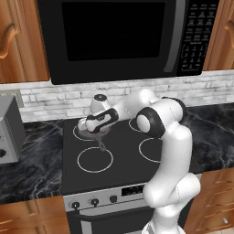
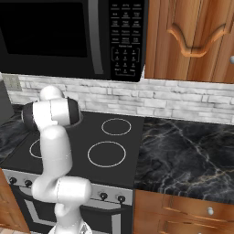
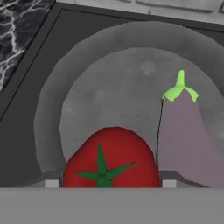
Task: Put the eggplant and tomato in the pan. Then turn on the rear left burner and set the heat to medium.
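– Kitchen first: we have a black glass cooktop (image 1: 123,160) set into a dark marble counter (image 2: 183,146), a white brick backsplash, a black microwave (image 1: 114,36) above, and wooden cabinets on both sides. Agreed?

– Agreed. We also log the row of knobs (image 1: 94,201) on the stove front and a grey appliance (image 1: 9,132) at the left edge of the counter.

– Where do we put the pan (image 1: 93,134)?

– On the rear left burner (image 1: 75,132). We can see part of the white ring around it, and the short handle points toward the front of the stove.

– And the arm?

– It reaches left and back across the cooktop, and the gripper (image 1: 83,124) sits right over the pan.

– What about the hand view?

– We see the gripper (image 3: 110,183) with the tomato (image 3: 111,153) between its two fingertips (image 3: 51,183). They're tight on either side of it, so we call it clamped on the tomato. The green stem star faces the camera, and grey pan floor shows behind.

– Is the tomato touching the pan floor?

– We can't tell from this angle.

– Eggplant (image 3: 183,135)?

– It's already lying inside the pan (image 3: 48,113), just beside the tomato on that view's right. The green cap points toward the far rim.

– Does it touch the tomato?

– They look very close, but we can't confirm contact.
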